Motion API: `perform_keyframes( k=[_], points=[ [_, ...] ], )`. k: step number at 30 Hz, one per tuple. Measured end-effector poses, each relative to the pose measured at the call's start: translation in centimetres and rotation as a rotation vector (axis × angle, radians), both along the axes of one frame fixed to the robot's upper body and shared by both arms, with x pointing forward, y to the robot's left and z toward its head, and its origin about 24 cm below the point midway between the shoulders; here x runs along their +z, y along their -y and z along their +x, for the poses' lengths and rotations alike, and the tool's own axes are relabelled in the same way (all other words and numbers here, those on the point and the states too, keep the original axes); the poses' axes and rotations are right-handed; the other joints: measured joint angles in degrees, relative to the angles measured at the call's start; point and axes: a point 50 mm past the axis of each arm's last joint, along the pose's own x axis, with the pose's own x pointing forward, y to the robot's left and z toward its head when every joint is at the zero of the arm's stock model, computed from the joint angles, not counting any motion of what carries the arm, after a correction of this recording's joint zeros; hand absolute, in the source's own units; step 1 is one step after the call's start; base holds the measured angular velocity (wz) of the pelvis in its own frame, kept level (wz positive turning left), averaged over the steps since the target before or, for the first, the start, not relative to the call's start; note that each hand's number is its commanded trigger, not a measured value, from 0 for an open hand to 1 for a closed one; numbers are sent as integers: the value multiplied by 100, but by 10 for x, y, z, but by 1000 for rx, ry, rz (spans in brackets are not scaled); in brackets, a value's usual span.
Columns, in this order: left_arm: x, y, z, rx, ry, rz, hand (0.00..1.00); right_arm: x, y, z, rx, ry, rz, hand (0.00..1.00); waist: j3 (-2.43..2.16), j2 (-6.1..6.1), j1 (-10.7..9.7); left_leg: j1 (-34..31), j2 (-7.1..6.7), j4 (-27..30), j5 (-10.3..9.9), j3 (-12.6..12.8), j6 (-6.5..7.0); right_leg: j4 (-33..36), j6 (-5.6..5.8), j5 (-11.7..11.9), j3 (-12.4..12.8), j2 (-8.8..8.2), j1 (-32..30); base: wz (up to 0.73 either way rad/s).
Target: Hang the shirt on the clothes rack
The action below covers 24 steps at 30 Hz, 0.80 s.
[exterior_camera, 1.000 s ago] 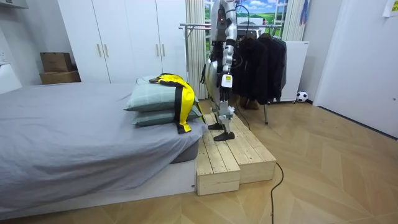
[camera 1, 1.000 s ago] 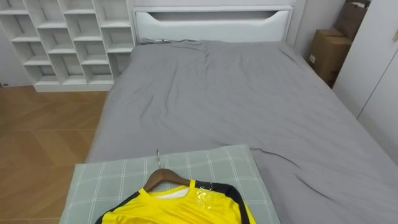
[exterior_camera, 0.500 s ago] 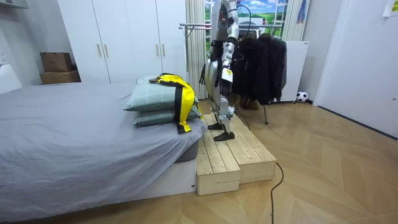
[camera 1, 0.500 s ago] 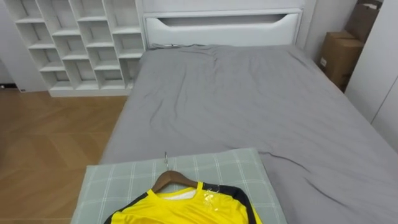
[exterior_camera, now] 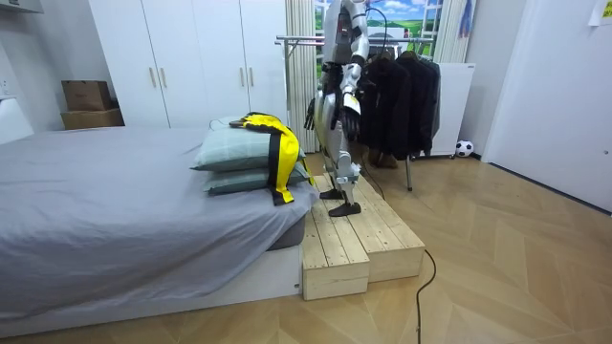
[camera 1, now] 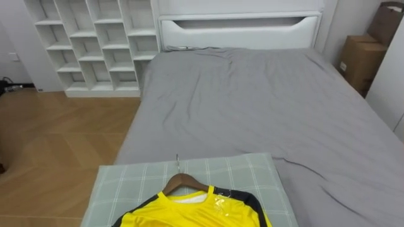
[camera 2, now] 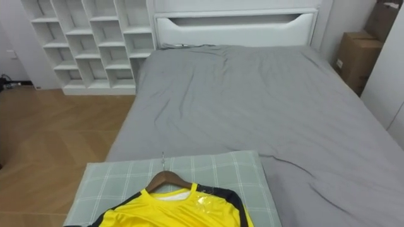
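On checked pillow (camera 1: 126, 183): glossy yellow shirt (camera 1: 189, 215), curved wooden hanger (camera 1: 184, 180).

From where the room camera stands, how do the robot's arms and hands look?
The left arm is silver-grey with darker joints; the left hand is dark. The right hand, beyond the body, looks dark too. Finer markings are too small to tell.

Shirt (camera 1: 189, 214) on hanger (camera 1: 181, 180) lies on pillow (camera 1: 126, 183) at near end of bed (camera 1: 252, 107); headboard (camera 1: 237, 28) at far end; shelf unit (camera 1: 95, 44) left of headboard, cardboard box (camera 1: 356, 60) right; robot stands on wooden platform (exterior_camera: 359, 239) beside bed, clothes rack (exterior_camera: 301, 40) behind it.
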Motion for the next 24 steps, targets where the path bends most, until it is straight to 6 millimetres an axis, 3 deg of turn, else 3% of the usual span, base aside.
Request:
perform_keyframes(
  k=[6, 12, 15, 24],
  points=[
    [25, -11, 26, -113, 60, 236, 0, 2, 6, 4, 104, -8, -46, 0, 1, -33, 42, -31, -34, 4, 1, -69, 2, -4, 25, -15, -61, -40, -38, 4],
    [52, -7, 59, -315, 131, 432, 0, 2, 8, -1, 126, -19, -64, 0, -37, -68, 49, -4, -45, -1, 2, -85, 3, -7, 32, -10, -62, -48, 8, -1],
    [64, -2, 75, -384, 187, 485, 0, 2, 9, -2, 138, -21, -68, 0, -25, -86, -77, -15, -45, -2, 2, -87, 3, -9, 33, -9, -63, -50, -3, -2],
    [98, 5, 121, -531, 315, 662, 0, 5, 19, -5, 144, -31, -95, 0, 1, 63, -237, -24, -37, -12, 2, -42, 3, 16, 34, -10, 8, -36, -49, -2]
  ],
)
